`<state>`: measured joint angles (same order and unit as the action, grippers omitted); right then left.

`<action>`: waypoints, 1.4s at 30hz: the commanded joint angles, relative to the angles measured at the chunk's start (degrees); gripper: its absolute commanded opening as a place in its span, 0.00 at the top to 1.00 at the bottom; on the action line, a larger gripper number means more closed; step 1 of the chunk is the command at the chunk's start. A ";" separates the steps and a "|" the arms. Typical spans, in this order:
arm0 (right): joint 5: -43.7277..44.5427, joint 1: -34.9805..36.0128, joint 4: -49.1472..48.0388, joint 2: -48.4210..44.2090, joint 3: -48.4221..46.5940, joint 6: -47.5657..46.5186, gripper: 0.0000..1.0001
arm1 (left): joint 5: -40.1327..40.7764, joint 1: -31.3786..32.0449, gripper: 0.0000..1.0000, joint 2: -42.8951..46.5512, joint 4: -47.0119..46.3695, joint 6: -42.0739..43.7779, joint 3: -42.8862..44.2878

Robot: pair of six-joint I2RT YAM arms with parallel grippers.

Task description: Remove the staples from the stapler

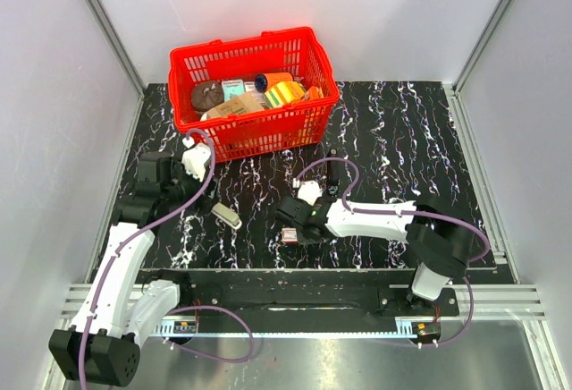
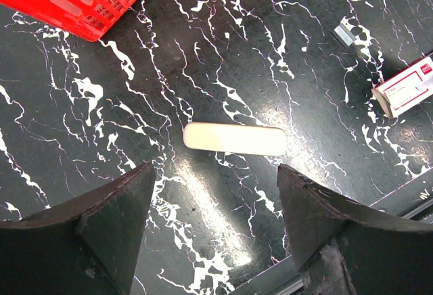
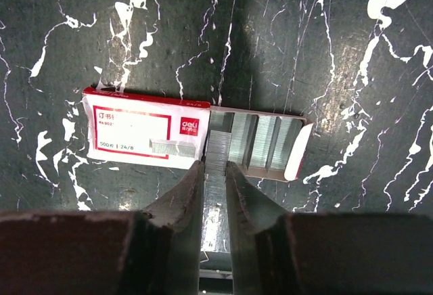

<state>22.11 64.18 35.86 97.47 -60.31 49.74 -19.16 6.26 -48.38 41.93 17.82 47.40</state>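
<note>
Pinching a staple strip (image 3: 216, 158), the right fingers (image 3: 184, 203) hang over the open tray of the staple box (image 3: 145, 129), so the drop-off step seems in hand. Next they must lower and let go. The stapler (image 2: 235, 139) lies on the bench (image 2: 203, 51) left of the box, untouched between the released left fingers (image 2: 115, 220).

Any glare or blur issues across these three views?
Top external: evenly lit and sharp, with mild sheen on the metal sheet. Left wrist: a bright glare streak on the table just below the stapler; the left fingers are dark and soft. Right wrist: the right fingers are blurred up close, while the staple box print and the staple strip are crisp.
</note>
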 commanded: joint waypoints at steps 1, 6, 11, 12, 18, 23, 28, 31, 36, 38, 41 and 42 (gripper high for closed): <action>2.59 -0.81 -0.08 -0.62 -1.65 0.28 0.77 | -0.18 -0.29 0.22 0.48 -1.68 0.54 0.06; 2.59 -1.08 -0.52 -0.62 -1.21 0.27 0.82 | -0.27 -0.29 0.22 0.22 -1.77 0.54 -0.20; 2.41 -1.08 -0.52 -0.97 -0.86 0.10 0.89 | -0.27 -0.37 0.22 0.04 -2.12 0.55 -0.55; 2.50 -1.08 -0.61 -1.23 -0.68 0.27 0.90 | -0.35 -0.29 0.22 -0.05 -2.21 0.54 -0.64; 3.11 -1.08 -1.23 -2.29 0.72 1.06 0.91 | -0.62 -0.29 0.22 -0.22 -2.29 0.37 -0.73; 3.82 -1.08 -1.49 -2.72 1.25 1.59 0.91 | -0.71 -0.37 0.22 0.04 -2.38 0.37 -0.73; 4.43 -1.08 -1.58 -2.29 1.34 1.94 0.91 | -0.71 -0.29 0.22 0.22 -2.38 0.37 -0.73; 4.26 -1.16 -1.67 -2.37 1.51 1.95 0.89 | -0.71 -0.29 0.22 0.30 -2.38 0.37 -0.81; 4.70 -1.25 -1.58 -3.78 2.22 2.38 0.78 | -1.14 -0.29 0.22 0.13 -2.29 0.28 -0.46; 4.87 -1.34 -1.23 -5.09 2.57 2.56 0.77 | -1.67 -0.29 0.22 0.04 -2.12 0.11 -0.11; 5.40 -1.60 -1.14 -7.90 2.92 2.65 0.76 | -2.55 -0.29 0.22 -0.49 -2.03 0.02 0.50; 5.40 -1.95 -1.05 -8.78 2.83 2.56 0.76 | -2.73 -0.29 0.22 -0.75 -2.03 0.02 0.68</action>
<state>23.59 63.51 34.76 94.28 -57.47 51.22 -19.53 6.26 -48.51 41.89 18.00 46.39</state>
